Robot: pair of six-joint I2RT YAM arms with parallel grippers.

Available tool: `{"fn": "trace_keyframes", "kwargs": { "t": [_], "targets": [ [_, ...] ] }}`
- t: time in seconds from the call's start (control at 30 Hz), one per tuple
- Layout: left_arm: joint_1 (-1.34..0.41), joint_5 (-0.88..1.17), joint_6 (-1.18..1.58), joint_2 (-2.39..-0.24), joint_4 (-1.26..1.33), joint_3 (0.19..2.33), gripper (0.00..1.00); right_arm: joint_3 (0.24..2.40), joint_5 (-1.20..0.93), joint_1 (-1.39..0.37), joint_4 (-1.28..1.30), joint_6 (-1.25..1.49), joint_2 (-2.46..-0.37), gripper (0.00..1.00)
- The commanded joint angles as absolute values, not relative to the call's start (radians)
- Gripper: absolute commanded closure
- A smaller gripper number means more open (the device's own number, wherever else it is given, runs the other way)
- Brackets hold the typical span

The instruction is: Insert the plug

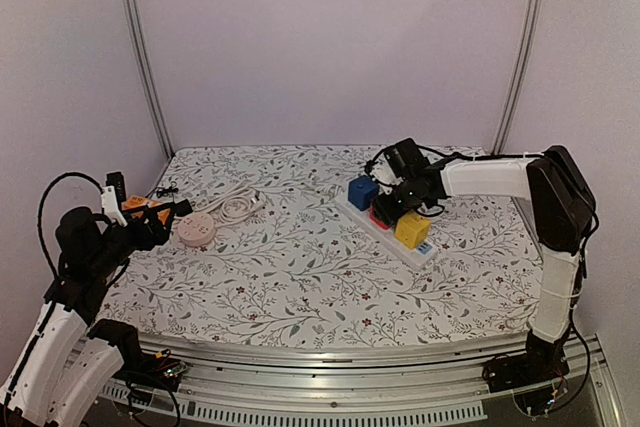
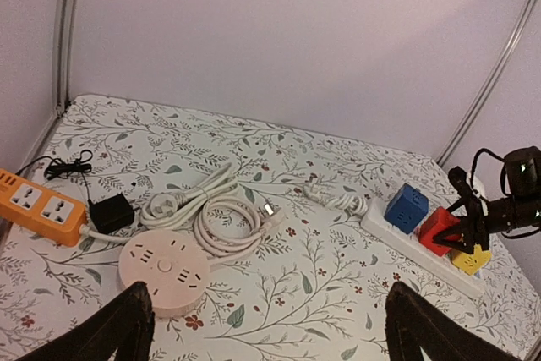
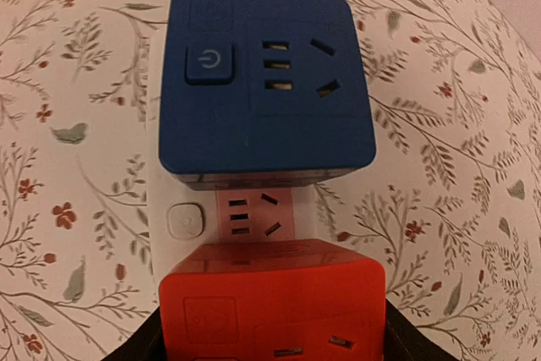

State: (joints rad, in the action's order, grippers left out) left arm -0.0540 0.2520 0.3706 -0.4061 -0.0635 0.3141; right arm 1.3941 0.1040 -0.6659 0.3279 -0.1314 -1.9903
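The red cube adapter (image 3: 270,310) sits on the white power strip (image 3: 188,222), directly between the right gripper (image 3: 267,346) fingers (image 3: 139,346). One dark finger presses against each side face, so the jaws are closed on the cube at a medium width. From these views it cannot be told whether its pins are fully seated in the strip.

The cube is smooth, matt plastic with rounded edges. Its top face carries an embossed square button and recessed socket slots.

One free socket on the strip separates it from the blue cube adapter (image 3: 266,86). This is the same cube form, with a raised power button and a set of straight and angled slots on top. A small round switch is set in the strip surface beside the free socket. In the top view, a yellow cube adapter (image 1: 412,228) occupies the strip on the other side of the red one (three cubes in a row: blue, red, yellow).

The strip lies diagonally on the right half of a floral-printed cloth (image 2: 296,293).

The left gripper (image 2: 275,336) is over the left side of the table with its fingers spread wide and nothing between them. Ahead of it lie:

- a round pink socket hub (image 2: 163,268)
- coiled white cable (image 2: 224,226)
- a black charger block (image 2: 112,211)
- an orange power strip (image 2: 38,206)
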Motion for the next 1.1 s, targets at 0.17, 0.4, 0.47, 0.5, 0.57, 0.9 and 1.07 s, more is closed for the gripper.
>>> {"fn": "trace_keyframes", "kwargs": {
  "t": [0.17, 0.4, 0.47, 0.5, 0.57, 0.9, 1.07],
  "targets": [
    [-0.043, 0.256, 0.363, -0.409, -0.049, 0.307, 0.06, 1.429, 0.348, -0.385, 0.552, 0.175, -2.009, 0.54],
    [-0.042, 0.248, 0.356, -0.404, -0.067, 0.319, 0.07, 1.546, 0.375, -0.354, 0.618, 0.190, -2.094, 0.49],
    [-0.041, 0.240, 0.348, -0.406, -0.074, 0.328, 0.07, 1.543, 0.371, -0.354, 0.623, 0.191, -2.096, 0.27],
    [-0.041, 0.240, 0.342, -0.410, -0.076, 0.334, 0.07, 1.542, 0.370, -0.354, 0.630, 0.193, -2.093, 0.16],
    [-0.041, 0.247, 0.303, -0.425, -0.084, 0.355, 0.07, 1.541, 0.368, -0.355, 0.643, 0.198, -2.081, 0.02],
    [-0.061, 0.343, -0.244, -0.999, -0.804, 1.051, 0.00, 1.534, 0.380, -0.365, 0.661, 0.166, -1.874, 0.01],
    [-0.063, 0.202, -0.402, -1.525, -1.348, 1.567, 0.07, 1.496, 0.342, -0.389, 0.642, 0.128, -1.742, 0.01]
  ]
}}
